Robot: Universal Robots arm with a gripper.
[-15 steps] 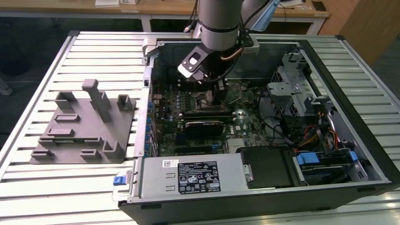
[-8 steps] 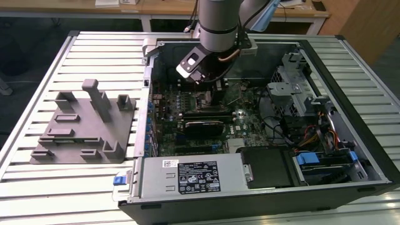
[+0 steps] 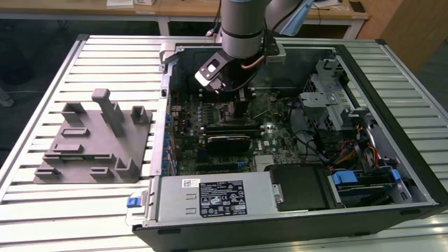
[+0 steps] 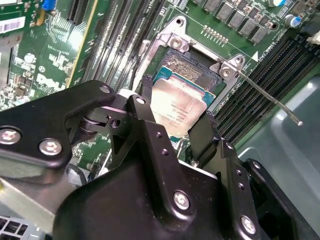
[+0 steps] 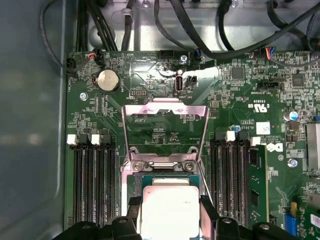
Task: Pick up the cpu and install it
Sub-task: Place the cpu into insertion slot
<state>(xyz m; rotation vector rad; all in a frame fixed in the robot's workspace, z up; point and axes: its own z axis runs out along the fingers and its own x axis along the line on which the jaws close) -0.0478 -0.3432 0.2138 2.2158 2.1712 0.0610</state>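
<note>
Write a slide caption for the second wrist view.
Claw gripping the cpu by two opposite edges at the open socket on the green board.

One arm [image 3: 242, 26] is carrying one gripper [image 4: 178, 100] with two fingers [image 5: 209, 210], and these are flanking one cpu [image 5: 170, 212]. One open computer case [image 3: 392, 105] and one grey plastic fixture [image 3: 91, 142] are lying on one slatted table [image 3: 42, 210]. One silver power supply [image 3: 213, 197] is sitting in the case. One motherboard [image 5: 240, 115] is showing one coin cell [image 5: 107, 80], one raised load plate [image 5: 165, 110], one socket lever [image 4: 265, 95], two hinge screws [image 5: 145, 166] and two banks of memory slots [image 5: 92, 180].
</note>
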